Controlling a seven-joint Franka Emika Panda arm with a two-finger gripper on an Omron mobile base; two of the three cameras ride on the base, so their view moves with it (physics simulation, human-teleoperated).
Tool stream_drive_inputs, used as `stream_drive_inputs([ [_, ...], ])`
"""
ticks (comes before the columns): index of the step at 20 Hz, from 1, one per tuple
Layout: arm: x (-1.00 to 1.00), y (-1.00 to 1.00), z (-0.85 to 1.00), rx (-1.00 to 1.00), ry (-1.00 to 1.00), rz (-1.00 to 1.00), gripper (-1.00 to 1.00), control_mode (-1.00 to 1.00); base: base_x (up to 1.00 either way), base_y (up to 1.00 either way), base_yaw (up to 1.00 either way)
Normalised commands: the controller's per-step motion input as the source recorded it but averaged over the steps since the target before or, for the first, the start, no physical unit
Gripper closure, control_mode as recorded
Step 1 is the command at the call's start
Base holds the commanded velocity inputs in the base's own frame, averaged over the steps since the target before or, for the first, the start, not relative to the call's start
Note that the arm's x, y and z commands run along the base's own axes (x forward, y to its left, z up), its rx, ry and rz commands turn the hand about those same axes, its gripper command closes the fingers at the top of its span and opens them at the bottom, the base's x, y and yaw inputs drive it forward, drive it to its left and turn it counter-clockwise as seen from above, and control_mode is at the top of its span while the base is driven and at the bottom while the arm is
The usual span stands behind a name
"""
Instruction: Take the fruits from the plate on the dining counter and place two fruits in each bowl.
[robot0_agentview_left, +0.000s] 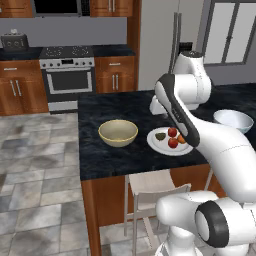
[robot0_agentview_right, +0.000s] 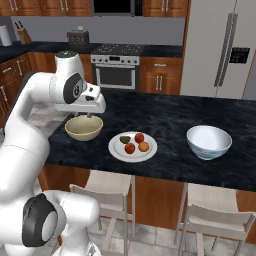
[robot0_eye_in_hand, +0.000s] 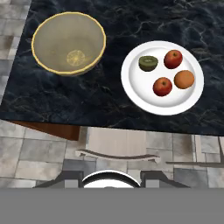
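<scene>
On the dining counter (robot0_agentview_left: 100, 157) (robot0_agentview_right: 170, 112) (robot0_eye_in_hand: 144, 17) the white plate (robot0_agentview_left: 161, 146) (robot0_agentview_right: 116, 149) (robot0_eye_in_hand: 135, 94) carries the fruits: a dark green one (robot0_agentview_left: 160, 135) (robot0_agentview_right: 124, 139) (robot0_eye_in_hand: 148, 63), two red ones (robot0_eye_in_hand: 173, 59) (robot0_eye_in_hand: 162, 86) and an orange one (robot0_agentview_left: 181, 139) (robot0_agentview_right: 144, 146) (robot0_eye_in_hand: 184, 79). The tan-yellow bowl (robot0_agentview_left: 118, 132) (robot0_agentview_right: 83, 127) (robot0_eye_in_hand: 68, 43) sits left of the plate. Far to the plate's right stands the white bowl (robot0_agentview_left: 233, 120) (robot0_agentview_right: 209, 141). My gripper (robot0_agentview_right: 89, 115) (robot0_eye_in_hand: 111, 178) hangs high above the counter's near edge, between the tan bowl and the plate, open and holding nothing.
Stools (robot0_agentview_left: 150, 187) (robot0_agentview_right: 102, 195) (robot0_agentview_right: 215, 212) (robot0_eye_in_hand: 127, 144) stand under the counter's near edge. A steel oven (robot0_agentview_left: 66, 75) (robot0_agentview_right: 116, 70) and wooden cabinets line the far wall, with a fridge (robot0_agentview_right: 220, 50) to the right. Grey tile floor (robot0_agentview_left: 40, 165) lies to the left.
</scene>
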Motion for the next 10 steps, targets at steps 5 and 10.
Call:
stream_drive_inputs([
  [5, 0.00, -0.06, -0.25, 0.00, -0.03, 0.00, -1.00, -1.00, 0.00, 0.00, 0.00],
  [10, 0.09, -0.01, -0.58, 0.00, -0.12, -0.03, -1.00, -1.00, 0.00, 0.00, 0.00],
])
